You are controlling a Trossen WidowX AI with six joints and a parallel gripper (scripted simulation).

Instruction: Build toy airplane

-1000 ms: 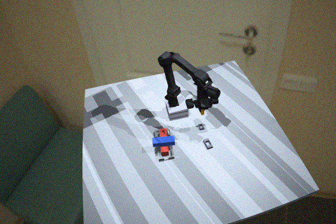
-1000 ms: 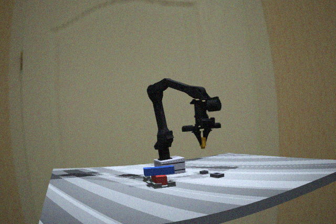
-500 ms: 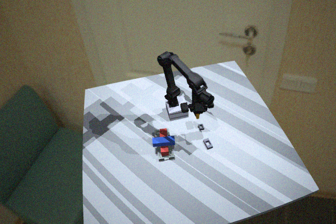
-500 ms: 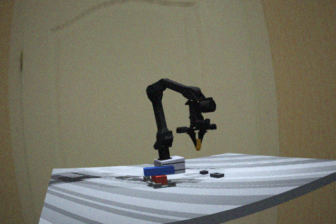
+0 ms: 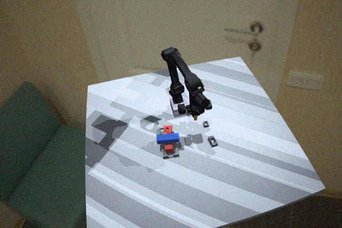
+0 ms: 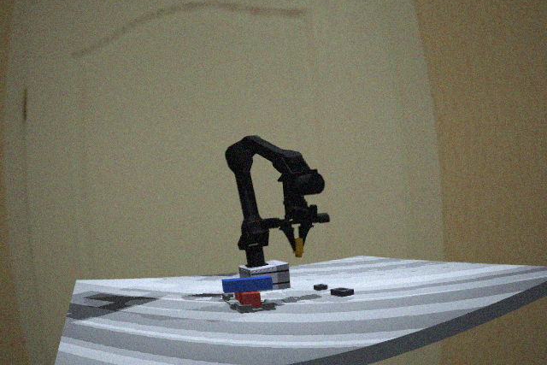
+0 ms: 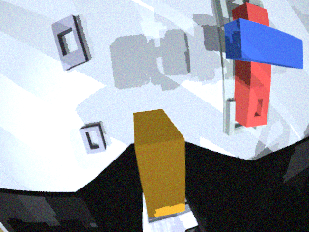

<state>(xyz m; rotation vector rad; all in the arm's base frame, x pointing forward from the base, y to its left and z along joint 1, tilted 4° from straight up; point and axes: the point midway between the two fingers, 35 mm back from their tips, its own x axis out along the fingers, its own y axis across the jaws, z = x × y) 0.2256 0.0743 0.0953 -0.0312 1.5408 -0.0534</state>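
The red fuselage (image 5: 168,148) (image 6: 249,299) (image 7: 252,92) lies in the grey-green cradle (image 5: 177,155) (image 6: 243,308) (image 7: 227,116). The blue wing (image 5: 167,138) (image 6: 247,284) (image 7: 270,44) lies across the top of the fuselage; its tab is hidden. The tail socket in the fuselage shows empty in the wrist view. My gripper (image 6: 298,244) (image 7: 154,147) is shut on the orange-yellow tail fin (image 5: 195,117) (image 6: 298,250) (image 7: 160,169). It holds the fin upright in the air above the table, to the right of the cradle in the top and exterior views.
Two small dark holders with openings stand on the table to the right of the cradle: a smaller one (image 5: 206,122) (image 6: 320,286) (image 7: 102,137) and a larger one (image 5: 210,141) (image 6: 342,291) (image 7: 83,41). The arm's pale base (image 5: 176,111) (image 6: 281,276) stands behind the cradle.
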